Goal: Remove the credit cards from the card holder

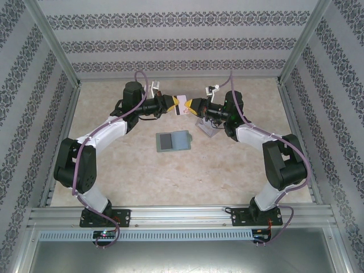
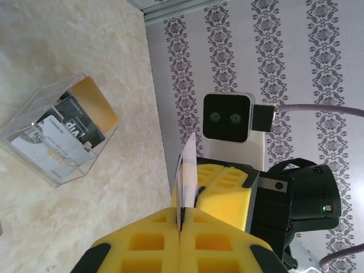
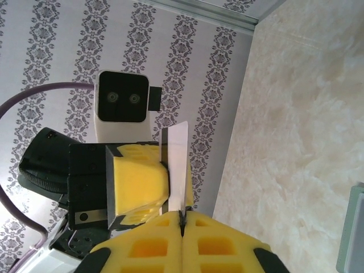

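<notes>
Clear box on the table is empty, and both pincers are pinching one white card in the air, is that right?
Not empty: the left wrist view shows the clear box holding several cards. The rest is right: left pincer and right pincer both pinch the white card in the air.

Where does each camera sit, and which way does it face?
Top external: above and behind the robot, looking down at the table; left arm and right arm show, left claw and right claw both pinching one card.
Left wrist: on the left arm, facing the right claw; own yellow fingers shut on the card, clear box at left.
Right wrist: facing the left claw; own fingers shut on the card.
Shared: both wrist views see that card nearly edge-on.
</notes>
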Tool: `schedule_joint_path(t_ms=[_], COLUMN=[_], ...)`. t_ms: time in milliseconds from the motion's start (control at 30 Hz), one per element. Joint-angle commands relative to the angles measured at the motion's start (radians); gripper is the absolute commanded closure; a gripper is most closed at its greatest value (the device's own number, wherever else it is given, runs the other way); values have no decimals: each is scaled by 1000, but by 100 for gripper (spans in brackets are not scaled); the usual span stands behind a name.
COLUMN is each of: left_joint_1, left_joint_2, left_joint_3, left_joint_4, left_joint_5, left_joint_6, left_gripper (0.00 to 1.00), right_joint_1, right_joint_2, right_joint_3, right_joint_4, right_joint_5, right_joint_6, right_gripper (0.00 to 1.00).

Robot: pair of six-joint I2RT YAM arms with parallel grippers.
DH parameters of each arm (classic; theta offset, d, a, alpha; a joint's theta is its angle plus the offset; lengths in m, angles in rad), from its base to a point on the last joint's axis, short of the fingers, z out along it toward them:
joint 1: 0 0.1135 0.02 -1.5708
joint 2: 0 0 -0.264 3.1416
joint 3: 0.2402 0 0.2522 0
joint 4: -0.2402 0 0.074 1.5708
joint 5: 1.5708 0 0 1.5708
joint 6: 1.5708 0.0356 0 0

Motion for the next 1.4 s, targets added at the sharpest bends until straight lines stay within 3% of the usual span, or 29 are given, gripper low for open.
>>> schedule_joint_path(t_ms=[0, 100, 167, 333, 533, 633, 867, 1133, 1367], left_joint_1=[0, 7, 13, 33, 62, 68, 74, 79, 82], left_joint_2=[6, 0, -6, -5, -4, -7, -10, -14, -5], left_joint_3=[-6, 0, -9, -34, -44, -37, -30, -13, -8], left_joint_4=[-38, -151, -201, -341, -512, -572, -625, -673, -674], left_joint_5=[-14, -61, -83, -154, -270, -316, -353, -375, -367], left_joint_6=[15, 78, 119, 213, 312, 351, 414, 451, 455], left_gripper=[93, 79, 63, 37, 18, 11, 0, 0, 1], right_joint_1=[18, -1, -21, -78, -116, -131, -154, -162, -168], right_joint_2=[12, 5, -4, -20, -18, -17, 27, 110, 164], right_joint_3=[42, 43, 40, 63, 154, 189, 255, 351, 404], right_joint_4=[39, -50, -128, -443, -813, -896, -996, -1126, -1200], right_joint_5=[-31, -23, -8, 92, 306, 384, 451, 510, 460], right_joint_6=[-34, -129, -224, -540, -941, -1068, -1318, -1494, -1567], right_gripper=[100, 100, 100, 100, 100, 100, 100, 100, 100])
